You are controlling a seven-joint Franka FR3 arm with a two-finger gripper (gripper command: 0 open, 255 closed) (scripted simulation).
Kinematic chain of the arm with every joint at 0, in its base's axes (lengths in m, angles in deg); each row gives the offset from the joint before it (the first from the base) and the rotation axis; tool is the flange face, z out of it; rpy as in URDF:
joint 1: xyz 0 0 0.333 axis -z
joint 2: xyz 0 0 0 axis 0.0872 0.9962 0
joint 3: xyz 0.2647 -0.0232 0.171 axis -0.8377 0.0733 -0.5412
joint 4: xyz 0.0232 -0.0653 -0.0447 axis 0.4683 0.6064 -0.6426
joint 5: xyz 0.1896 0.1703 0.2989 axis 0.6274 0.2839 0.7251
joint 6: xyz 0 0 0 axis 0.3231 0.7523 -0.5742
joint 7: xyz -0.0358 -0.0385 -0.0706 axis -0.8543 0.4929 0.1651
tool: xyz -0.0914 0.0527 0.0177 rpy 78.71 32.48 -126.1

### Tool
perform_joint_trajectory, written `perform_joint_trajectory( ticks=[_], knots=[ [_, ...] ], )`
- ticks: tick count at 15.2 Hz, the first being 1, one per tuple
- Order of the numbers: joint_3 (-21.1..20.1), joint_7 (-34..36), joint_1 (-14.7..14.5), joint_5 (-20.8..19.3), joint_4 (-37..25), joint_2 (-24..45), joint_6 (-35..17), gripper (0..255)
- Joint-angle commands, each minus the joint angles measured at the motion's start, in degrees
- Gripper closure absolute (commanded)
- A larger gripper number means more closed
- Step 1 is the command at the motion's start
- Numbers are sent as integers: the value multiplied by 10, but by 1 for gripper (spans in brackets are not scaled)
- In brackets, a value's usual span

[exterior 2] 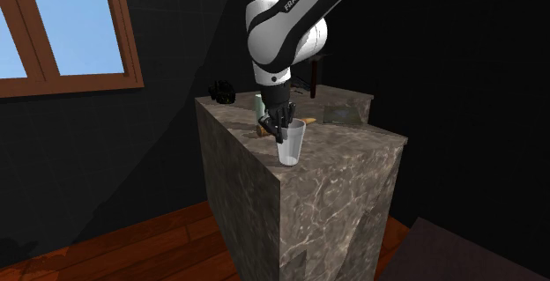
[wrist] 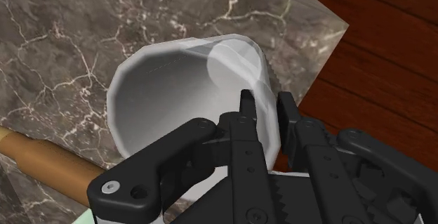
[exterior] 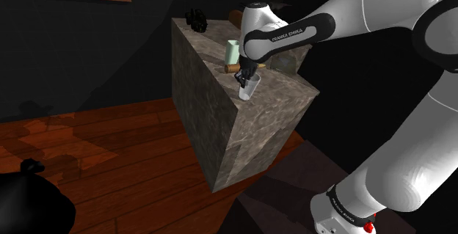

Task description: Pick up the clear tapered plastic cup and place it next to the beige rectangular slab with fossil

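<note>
Dark walls close the room, with a wood-framed window [exterior 2: 62, 33] at the second exterior view's upper left and a reddish plank floor [exterior: 110, 152] below. A black rounded object [exterior: 29, 196] sits on the floor at the shoulder view's lower left. To the right rises a tall block of veined grey-brown stone whose flat top is the tabletop [exterior 2: 344, 151].

On the tabletop, going left to right in the second exterior view, a small black object [exterior 2: 222, 92] lies at the far corner. Next come a pale green block [exterior 2: 258, 105] and a brown rod [exterior 2: 263, 132] lying flat just in front of it. The hand [exterior 2: 284, 129] comes next, reaching down from the white arm [exterior 2: 286, 33], with the cup [exterior 2: 290, 143] right under it. Well to the right, near the far edge, lies a flat rectangular slab [exterior 2: 344, 114] of dull grey-olive colour.

The hand [wrist: 265, 110] is clamped on the cup [wrist: 175, 82]. In the wrist view one finger [wrist: 246, 107] is inside the rim and the other is outside, with the clear wall pinched between them. The cup stands upright close to the tabletop's near corner, its base down at the stone. The brown rod [wrist: 35, 156] lies beside it, and the slab is well apart from it.
</note>
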Motion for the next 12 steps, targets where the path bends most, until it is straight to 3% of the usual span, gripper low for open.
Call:
perform_joint_trajectory(
  ticks=[1,7,12],
  knots=[
    [0,0,0,0,0,0,0,255],
    [0,0,0,0,0,0,0,255],
    [-1,-9,0,7,-17,-18,34,255]
  ],
)
